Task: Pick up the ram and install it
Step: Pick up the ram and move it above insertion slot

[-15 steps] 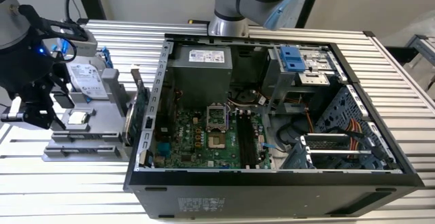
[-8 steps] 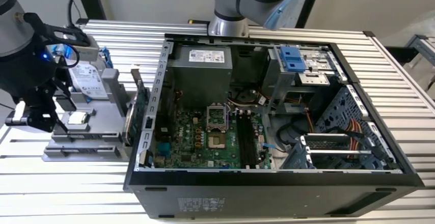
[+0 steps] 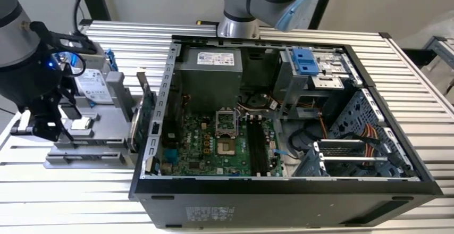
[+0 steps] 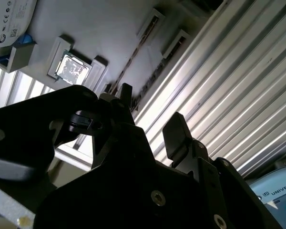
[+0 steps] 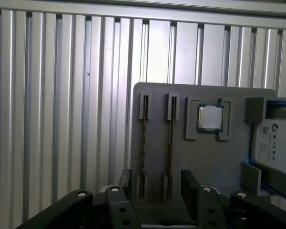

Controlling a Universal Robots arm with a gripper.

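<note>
The ram shows edge-on as a thin dark strip [image 5: 144,138] standing in a slot of the grey holder [image 5: 200,162]; a second such strip [image 5: 170,138] stands in the neighbouring slot. One of these strips [image 4: 133,64] also appears in the second wrist view. My gripper [image 5: 157,183] hangs open above the near end of the two slots, its black fingers [image 5: 125,179] apart with nothing between them. In the exterior view the gripper [image 3: 48,130] is over the holder at that view's left. The black motherboard slots [image 3: 255,146] lie inside the open computer case [image 3: 284,185].
The holder also carries a processor chip [image 5: 210,118] and a silver hard drive [image 5: 276,143]. A green card [image 3: 142,122] stands on edge between the holder and the case wall. A second arm's base [image 3: 240,24] stands behind the case. The table [image 3: 71,202] is ribbed aluminium.
</note>
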